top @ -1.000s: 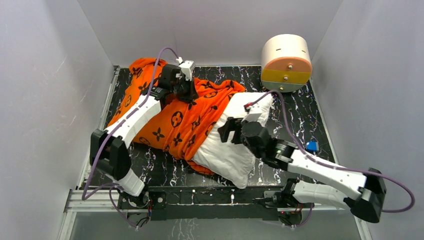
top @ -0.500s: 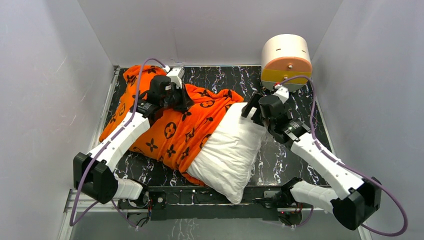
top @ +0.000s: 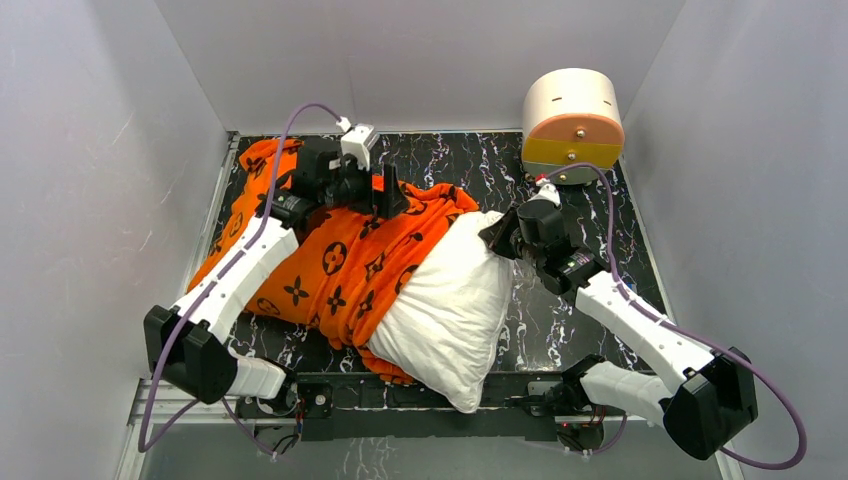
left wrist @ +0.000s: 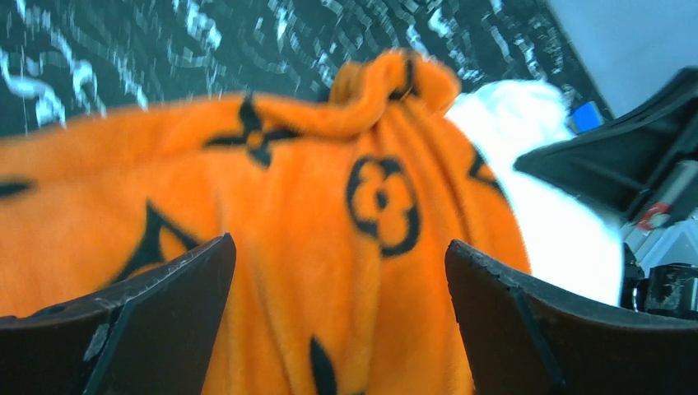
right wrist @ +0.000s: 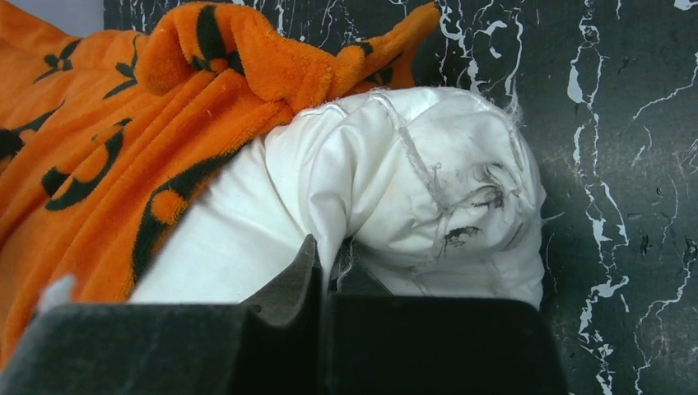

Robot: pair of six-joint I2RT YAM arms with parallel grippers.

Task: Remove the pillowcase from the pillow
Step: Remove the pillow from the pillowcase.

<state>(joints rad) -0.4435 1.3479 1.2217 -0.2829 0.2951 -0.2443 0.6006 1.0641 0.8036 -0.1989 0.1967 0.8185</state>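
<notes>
Pillowcase (top: pixel 335 270) half off: it covers the pillow's (top: pixel 450 300) left part and trails toward the far left corner of the worktop (top: pixel 565 320). The bare white half lies mid-worktop, with one corner reaching the near edge.

- Left claw (top: pixel 388 195): jaws wide apart, hanging over the orange plush near the far edge, gripping nothing.
- Right claw (top: pixel 502 236): closed on the pillow's far corner. The pinch looks thin, only a fold of white cloth.

Risks, as I judge them:
- Thin pinch on the right. If you pull hard on the cover, the pillow corner may slip free and the whole bundle will slide left together.
- If the left claw closes too deep, it takes pillow as well as plush, and the two will not part.
- The round drawer box (top: pixel 572 120) stands at the far right corner, near the right arm. A wide swing could knock it.

What each view adds:
- The right wrist view shows the bunched, scuffed corner and loose threads at the fingertips. From the top view the claw hides this.
- The left wrist view shows only orange cloth between the open jaws, blurred.
- Only the top view shows how much pillow remains covered.
</notes>
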